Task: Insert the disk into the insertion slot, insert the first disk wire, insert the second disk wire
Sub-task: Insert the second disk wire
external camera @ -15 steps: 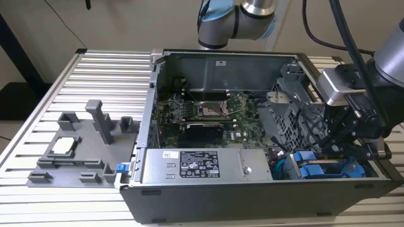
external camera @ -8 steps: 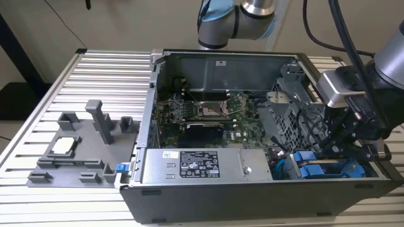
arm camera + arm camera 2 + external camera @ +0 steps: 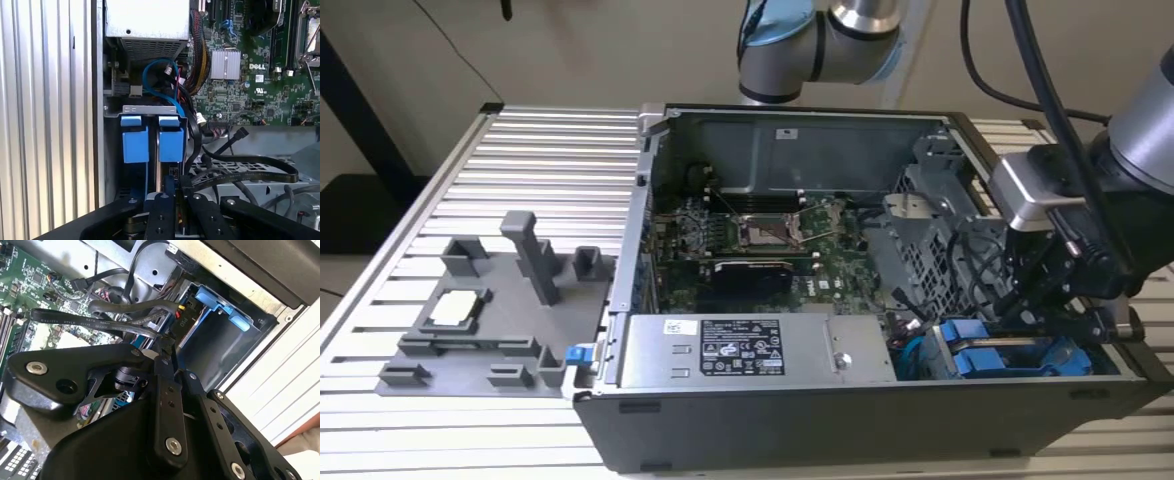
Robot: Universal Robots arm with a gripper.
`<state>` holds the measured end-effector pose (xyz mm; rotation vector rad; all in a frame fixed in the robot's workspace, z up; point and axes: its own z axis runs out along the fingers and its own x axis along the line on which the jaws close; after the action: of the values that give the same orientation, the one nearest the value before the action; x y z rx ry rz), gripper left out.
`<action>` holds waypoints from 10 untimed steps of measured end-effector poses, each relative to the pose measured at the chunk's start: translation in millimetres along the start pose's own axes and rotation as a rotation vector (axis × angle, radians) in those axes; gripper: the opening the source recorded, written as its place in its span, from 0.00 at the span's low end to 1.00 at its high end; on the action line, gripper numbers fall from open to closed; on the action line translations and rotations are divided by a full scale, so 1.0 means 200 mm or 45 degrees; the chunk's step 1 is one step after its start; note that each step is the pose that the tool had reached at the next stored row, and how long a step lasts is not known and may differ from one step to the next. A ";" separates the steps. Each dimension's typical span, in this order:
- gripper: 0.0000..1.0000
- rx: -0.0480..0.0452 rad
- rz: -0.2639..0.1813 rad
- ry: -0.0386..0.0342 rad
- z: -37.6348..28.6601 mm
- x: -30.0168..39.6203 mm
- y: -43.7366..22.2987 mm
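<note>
The gripper [image 3: 180, 192] reaches into the open computer case [image 3: 761, 415] on the bench [image 3: 547, 150], clenched on a black wire [image 3: 240, 176]. The disk [image 3: 171, 142] sits in its slot at 12 o'clock from the gripper, beside another blue carrier [image 3: 135, 142]. Black cables [image 3: 110, 315] crowd around.

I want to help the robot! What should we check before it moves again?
1. Computer case open on top: ok.
2. Two blue carriers sitting side by side in the drive bay: ok.
3. Gripper down at the bay, next to the carriers: ok.
4. Gripper really holding a wire: ok.
5. Room around the gripper: not ok, since the loose black cables crowd right beside it and might snag.
6. Wires plugged in behind the carriers: cannot tell, as that spot is hidden.
</note>
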<state>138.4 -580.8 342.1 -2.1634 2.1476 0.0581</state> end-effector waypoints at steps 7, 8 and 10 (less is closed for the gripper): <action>0.16 0.000 0.003 -0.0007 0.016 0.002 -0.006; 0.16 0.000 0.003 -0.0003 0.019 0.002 -0.006; 0.16 0.000 0.005 0.0003 0.025 0.003 -0.006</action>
<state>139.9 -581.0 337.2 -2.1592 2.1518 0.0578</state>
